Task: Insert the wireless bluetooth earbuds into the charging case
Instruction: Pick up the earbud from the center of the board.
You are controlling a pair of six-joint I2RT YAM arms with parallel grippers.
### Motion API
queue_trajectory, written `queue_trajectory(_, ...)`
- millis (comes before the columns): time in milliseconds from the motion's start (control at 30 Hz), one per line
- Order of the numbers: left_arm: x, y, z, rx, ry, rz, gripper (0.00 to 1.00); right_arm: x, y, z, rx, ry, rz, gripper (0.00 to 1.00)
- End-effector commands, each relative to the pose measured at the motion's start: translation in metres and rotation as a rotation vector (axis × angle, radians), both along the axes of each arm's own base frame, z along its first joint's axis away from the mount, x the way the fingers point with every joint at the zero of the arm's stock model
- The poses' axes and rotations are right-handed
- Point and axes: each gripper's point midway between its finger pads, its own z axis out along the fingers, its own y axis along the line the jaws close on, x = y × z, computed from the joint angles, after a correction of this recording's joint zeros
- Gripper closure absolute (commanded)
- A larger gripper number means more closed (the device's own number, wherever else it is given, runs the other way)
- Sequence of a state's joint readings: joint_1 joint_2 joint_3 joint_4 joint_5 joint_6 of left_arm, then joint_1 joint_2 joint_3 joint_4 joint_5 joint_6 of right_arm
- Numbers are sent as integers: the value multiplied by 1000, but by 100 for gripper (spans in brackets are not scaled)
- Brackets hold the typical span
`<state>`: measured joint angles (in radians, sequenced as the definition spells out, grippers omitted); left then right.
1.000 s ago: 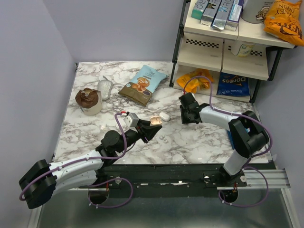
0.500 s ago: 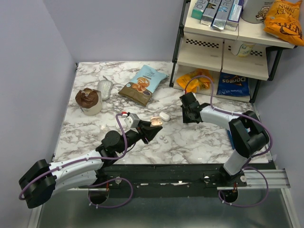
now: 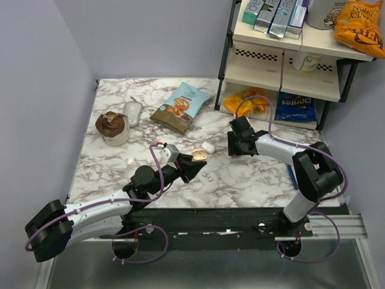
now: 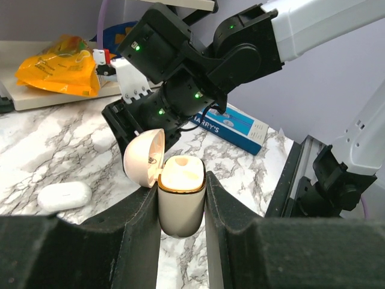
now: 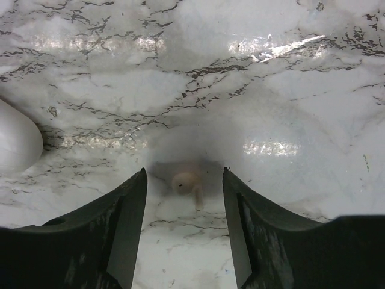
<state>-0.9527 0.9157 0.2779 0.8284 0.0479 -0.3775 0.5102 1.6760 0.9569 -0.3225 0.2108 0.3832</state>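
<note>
Right wrist view: the earbud (image 5: 186, 182) is rendered blurred, its outline indistinct; the white oval object (image 5: 17, 144) is cut off by the left edge. Left wrist view: the flanks of the charging case (image 4: 180, 208) are covered by the left gripper (image 4: 180, 185).

- Top external: high and behind, looking down over the whole tabletop (image 3: 108, 171).
- Left wrist: low and close, looking past the left tool (image 4: 182, 188) at the right arm (image 4: 240, 54).
- Right wrist: straight down, very near; all three views catch the white oval (image 3: 209, 146).
</note>
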Motion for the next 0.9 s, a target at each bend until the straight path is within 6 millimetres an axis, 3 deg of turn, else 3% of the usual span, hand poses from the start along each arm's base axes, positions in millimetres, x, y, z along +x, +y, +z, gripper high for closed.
queue_trajectory(0, 1, -3, 12, -21, -32, 4, 100, -6, 1, 3, 14, 6, 51, 43)
queue_trajectory(467, -3, -3, 12, -5, -43, 1, 100, -11, -3, -12, -18, 56, 61, 53)
queue_trajectory(867, -3, -4, 11, -3, -41, -2, 100, -13, 1, -11, 6, 66, 39, 74)
